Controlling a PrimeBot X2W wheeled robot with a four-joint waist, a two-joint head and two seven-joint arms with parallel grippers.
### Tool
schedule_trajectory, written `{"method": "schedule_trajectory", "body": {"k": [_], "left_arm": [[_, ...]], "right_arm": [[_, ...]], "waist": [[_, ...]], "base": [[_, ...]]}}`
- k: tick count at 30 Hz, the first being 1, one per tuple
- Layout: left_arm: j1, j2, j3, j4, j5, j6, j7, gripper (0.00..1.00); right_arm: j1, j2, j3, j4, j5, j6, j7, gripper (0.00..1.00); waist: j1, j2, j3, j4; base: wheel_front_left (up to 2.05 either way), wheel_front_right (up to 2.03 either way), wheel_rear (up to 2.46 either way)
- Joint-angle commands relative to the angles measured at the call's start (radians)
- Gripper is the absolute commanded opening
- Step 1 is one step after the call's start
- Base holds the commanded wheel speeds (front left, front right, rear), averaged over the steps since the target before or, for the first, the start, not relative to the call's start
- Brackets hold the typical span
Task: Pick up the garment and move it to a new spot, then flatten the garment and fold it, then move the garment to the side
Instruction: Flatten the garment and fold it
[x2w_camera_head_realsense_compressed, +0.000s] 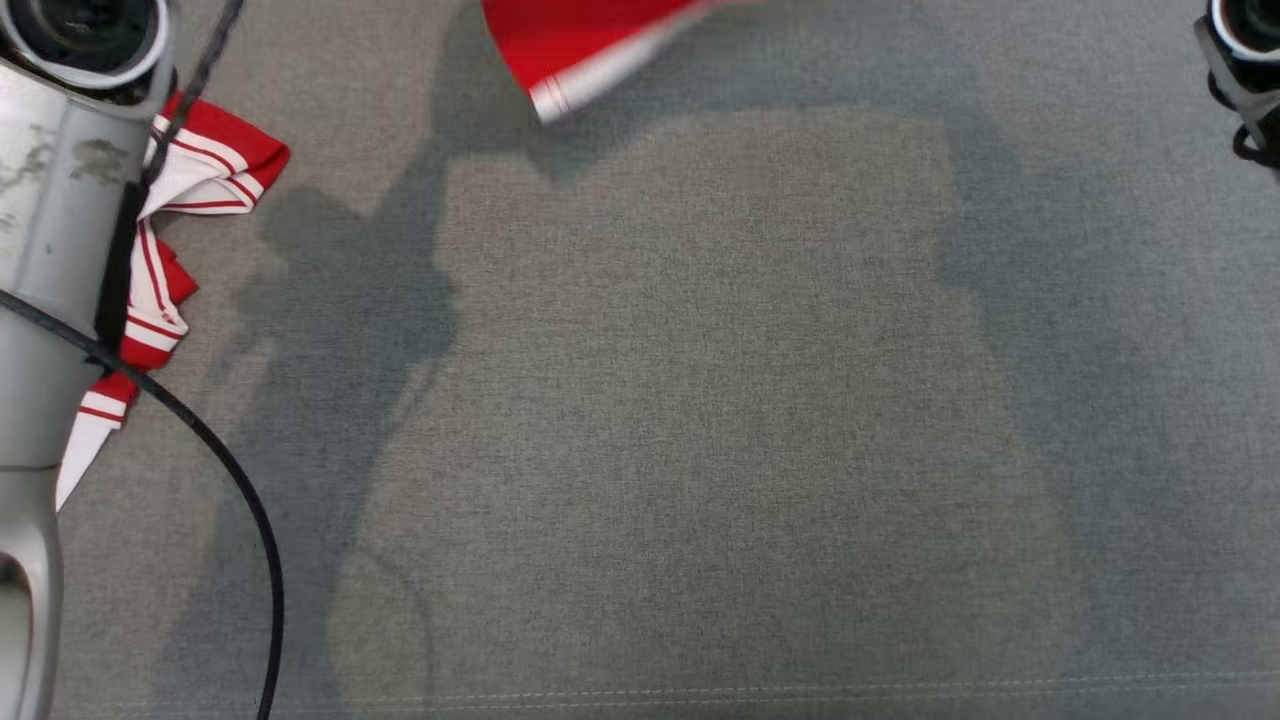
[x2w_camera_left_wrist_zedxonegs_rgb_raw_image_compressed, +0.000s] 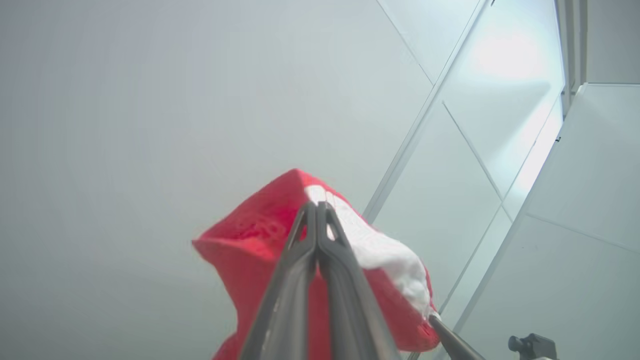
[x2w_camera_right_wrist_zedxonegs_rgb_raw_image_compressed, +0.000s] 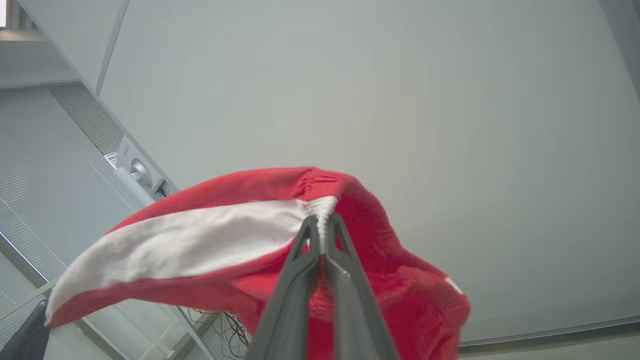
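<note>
Left jaws are pinching shut on a red-and-white edge of the garment (x2w_camera_left_wrist_zedxonegs_rgb_raw_image_compressed: 260, 240), and right jaws are clamping shut on its gathered white-banded edge, both pointing roughly level, tilted a little upward. In the head view, a blurred corner is hanging over the far side of the grey surface (x2w_camera_head_realsense_compressed: 700, 420).

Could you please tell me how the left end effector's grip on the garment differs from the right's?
The left end effector pinches the garment where red meets its white band, which trails off to its right; the right end effector pinches the gathered white band itself, which spreads leftward. Less cloth shows around the left end effector than the right end effector. Both are shut on the garment.
</note>
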Motion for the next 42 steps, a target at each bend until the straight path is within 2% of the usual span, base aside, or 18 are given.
{"method": "schedule_trajectory", "body": {"k": [1,9,15,20,24,32,42], "left_arm": [[0.048,0.041,-0.005,0.011,0.012,-0.001,0.000,0.00],[0.169,0.063,-0.048,0.083,-0.037,-0.001,-0.047,0.00],[0.350,0.054,-0.088,0.076,-0.064,-0.001,-0.098,0.00],[0.489,0.036,-0.111,0.036,-0.052,-0.001,-0.115,0.00],[0.581,0.009,-0.053,-0.003,-0.021,-0.001,-0.117,0.00],[0.796,-0.041,0.036,-0.028,0.030,-0.001,-0.117,0.00],[0.971,-0.062,0.049,-0.025,0.047,-0.001,-0.118,0.00]], "right_arm": [[0.047,0.021,0.011,0.007,-0.012,0.004,-0.005,0.00],[0.127,0.006,0.049,0.013,0.035,0.004,0.108,0.00],[0.301,-0.023,0.082,-0.099,0.087,0.004,0.177,0.00],[0.469,-0.070,0.088,-0.204,0.112,0.004,0.176,0.00],[0.581,-0.094,0.089,-0.253,0.115,0.004,0.149,0.00],[0.764,-0.105,0.066,-0.302,0.152,0.004,0.127,0.00],[0.913,-0.120,0.054,-0.325,0.156,0.004,0.150,0.00]], "waist": [[0.0000,0.0000,0.007,-0.009],[0.0000,0.0000,0.081,-0.024],[0.0000,0.0000,0.104,-0.028],[0.0000,0.0000,0.049,-0.021],[0.0000,0.0000,-0.018,-0.013],[0.0000,0.0000,-0.178,-0.005],[0.0000,0.0000,-0.281,-0.003]], "base": [[0.00,0.00,0.00],[0.00,0.00,0.00],[0.00,0.00,0.00],[0.00,0.00,0.00],[0.00,0.00,0.00],[0.00,0.00,0.00],[0.00,0.00,0.00]]}}
